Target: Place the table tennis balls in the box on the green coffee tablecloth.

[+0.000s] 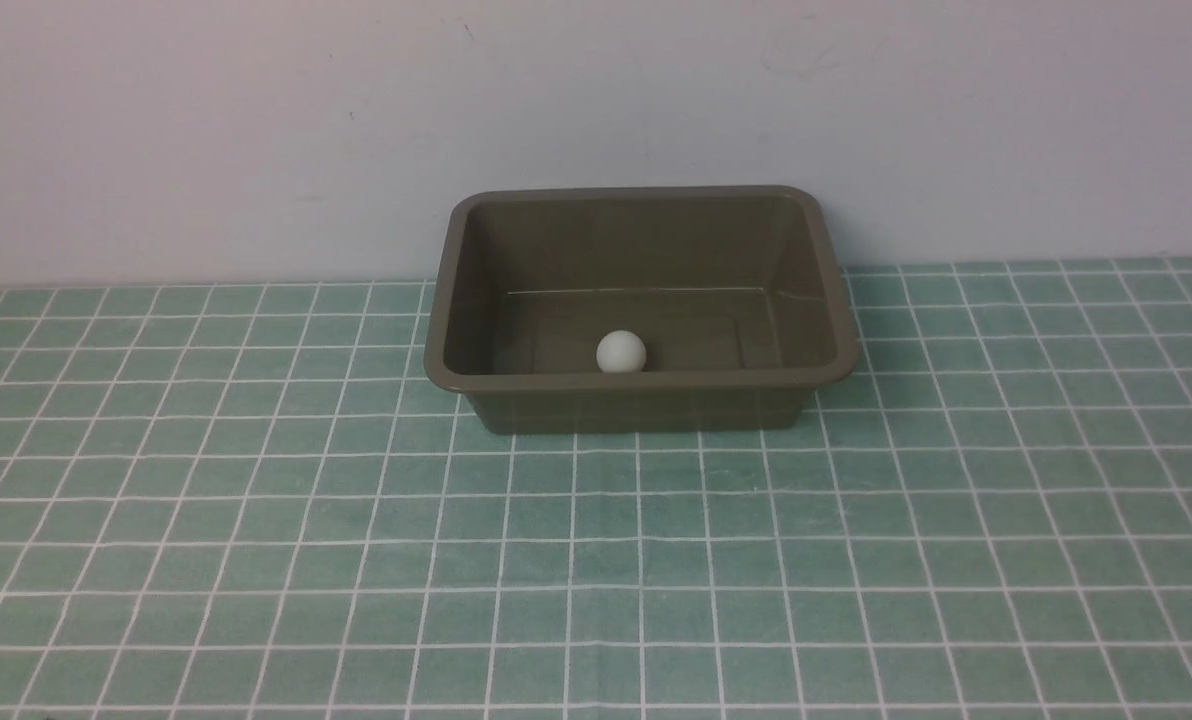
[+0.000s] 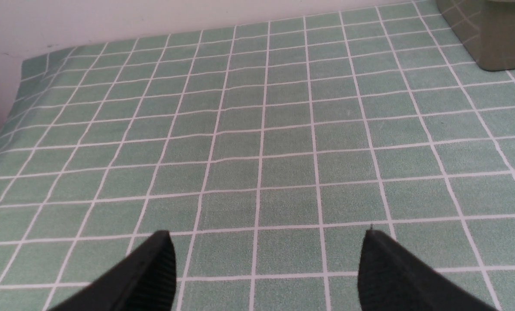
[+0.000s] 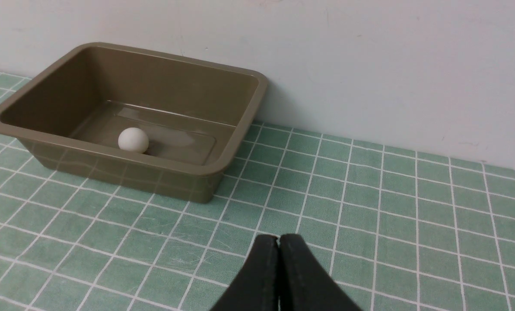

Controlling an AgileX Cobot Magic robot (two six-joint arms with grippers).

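The olive-drab box [image 1: 646, 390] stands on the green checked tablecloth [image 1: 596, 560] against the back wall. One white table tennis ball [image 1: 621, 352] lies inside it near the front wall; it also shows in the right wrist view [image 3: 133, 140], inside the box [image 3: 110, 151]. The second ball is not in view. My left gripper [image 2: 266, 235] is open and empty above bare cloth [image 2: 257, 142], with a corner of the box [image 2: 495, 43] far off. My right gripper [image 3: 279, 239] is shut and empty, over the cloth [image 3: 370, 207] beside the box. Neither gripper shows in the front view.
A pale wall [image 1: 596, 120] rises right behind the box. The cloth's left edge [image 2: 20, 82] meets the wall in the left wrist view.
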